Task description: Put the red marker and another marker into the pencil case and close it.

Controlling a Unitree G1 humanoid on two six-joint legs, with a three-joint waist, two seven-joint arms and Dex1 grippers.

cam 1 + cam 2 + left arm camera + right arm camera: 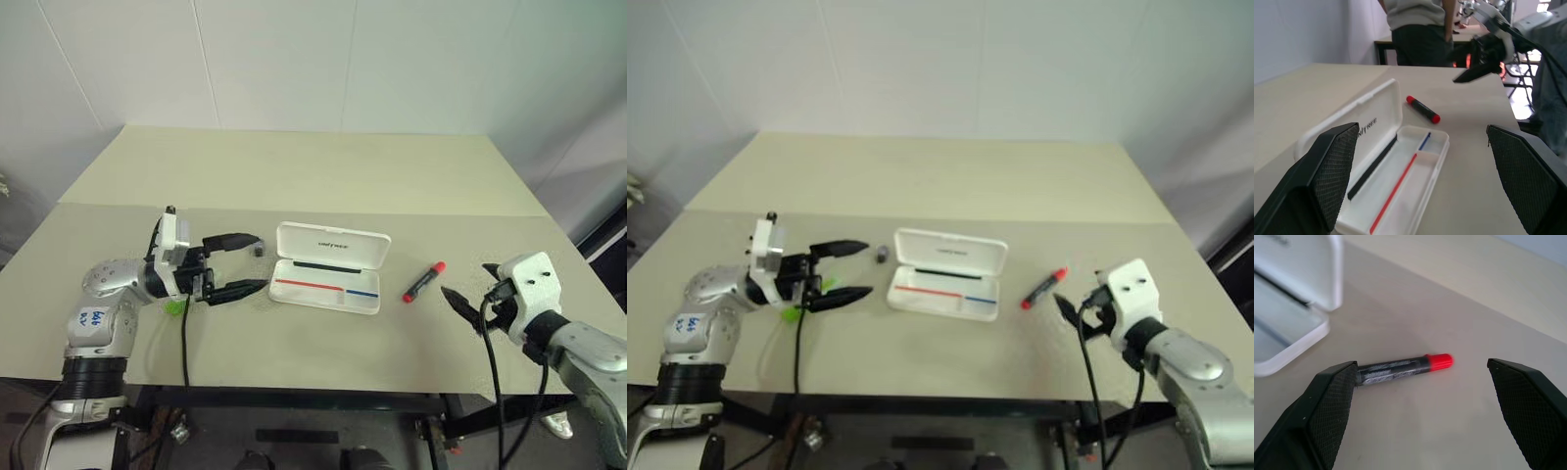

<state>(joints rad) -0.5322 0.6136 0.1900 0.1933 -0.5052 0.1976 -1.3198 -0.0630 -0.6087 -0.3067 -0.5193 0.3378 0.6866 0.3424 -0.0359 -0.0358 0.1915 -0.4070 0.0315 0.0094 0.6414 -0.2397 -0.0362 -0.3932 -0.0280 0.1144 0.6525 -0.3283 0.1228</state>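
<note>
Pick step pending: red marker on table right of open pencil case, green marker under left gripper. Both grippers spread, empty. Next: right gripper fwd-left to straddle red marker, then pinch.

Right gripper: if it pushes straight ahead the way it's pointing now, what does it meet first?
Most likely the red marker, lying on the table between the open right gripper and the open pencil case. Depth is unclear; it may pass over it.
</note>
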